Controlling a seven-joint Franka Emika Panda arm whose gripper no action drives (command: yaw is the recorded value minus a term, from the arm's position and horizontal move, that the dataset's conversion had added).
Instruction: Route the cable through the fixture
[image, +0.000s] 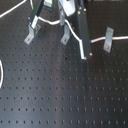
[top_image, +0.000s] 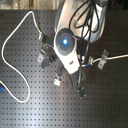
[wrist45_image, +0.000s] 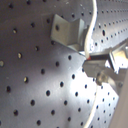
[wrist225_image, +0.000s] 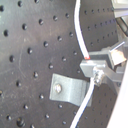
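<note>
**A:** Nearest the lens in the second wrist view: what is shown?

**B:** A grey metal bracket (wrist225_image: 70, 89) bolted to the perforated black board (wrist225_image: 30, 45), lying up and to the left of the jaws, with the cable (wrist225_image: 78, 35) running across its edge. The same bracket appears in the first wrist view (wrist45_image: 65, 31), where the white line passes beside its upright flange.

**A:** And the gripper?

**B:** The gripper (wrist225_image: 96, 75) has its jaws drawn together on the cable — the white strand enters between the fingertips (wrist225_image: 100, 76) and leaves on the far side, bending at that spot. The cable carries a small red mark. Clamped this way, the strand can presumably be steered sideways into a clip's slot.

**A:** Where does the cable run beyond the jaws?

**B:** In the second exterior view it loops widely over the board (top_image: 10, 45) on the second exterior view's left, and a taut stretch reaches a further clip (top_image: 103, 59) on the second exterior view's right. In the first exterior view it drapes between the upright clips (image: 64, 36) behind the finger (image: 82, 35). No blue band can be made out on it with certainty.

**A:** Why the low posture?

**B:** Probably to keep the strand near board level — at slot height — so it seats rather than rides over the fixture.
</note>
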